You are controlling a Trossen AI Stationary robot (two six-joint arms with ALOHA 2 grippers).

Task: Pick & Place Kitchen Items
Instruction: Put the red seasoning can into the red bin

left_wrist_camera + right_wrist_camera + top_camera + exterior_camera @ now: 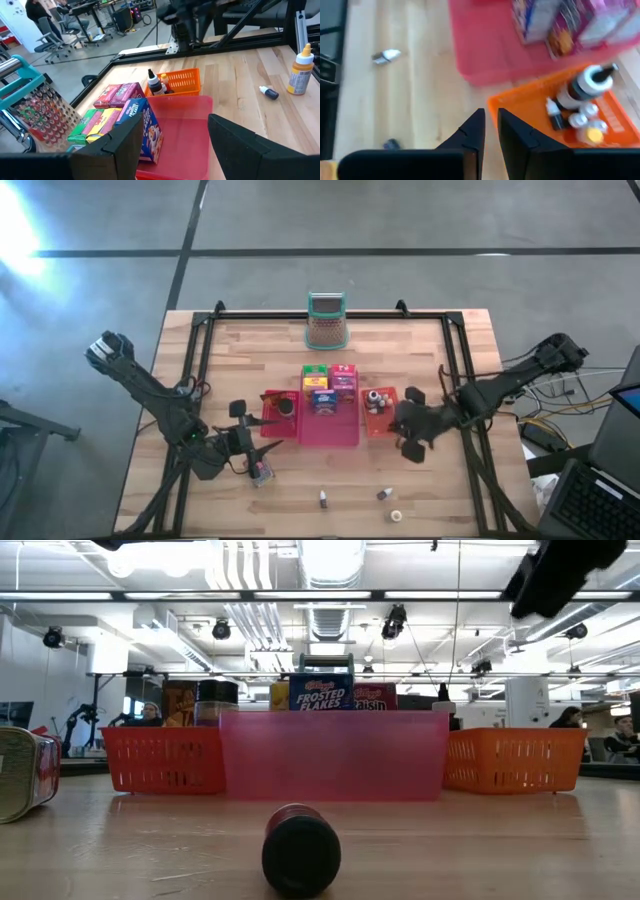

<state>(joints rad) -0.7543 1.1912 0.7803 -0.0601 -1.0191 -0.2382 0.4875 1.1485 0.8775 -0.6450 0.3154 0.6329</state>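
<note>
Several small boxes stand in the far part of the red tray; a blue one is nearest. Small capped bottles stand in the orange tray. A tin lies on its side on the table at the near left. A yellow bottle stands near the front edge, and two tiny capped items lie on the wood there. My left gripper hovers open left of the red tray with nothing between its fingers. My right gripper hangs shut above the orange tray's near edge, holding nothing.
A teal-rimmed box grater stands at the far edge. A small red basket sits left of the red tray. Black frame rails run along the table's left and right sides. Mostly bare wood lies between the trays and the front edge.
</note>
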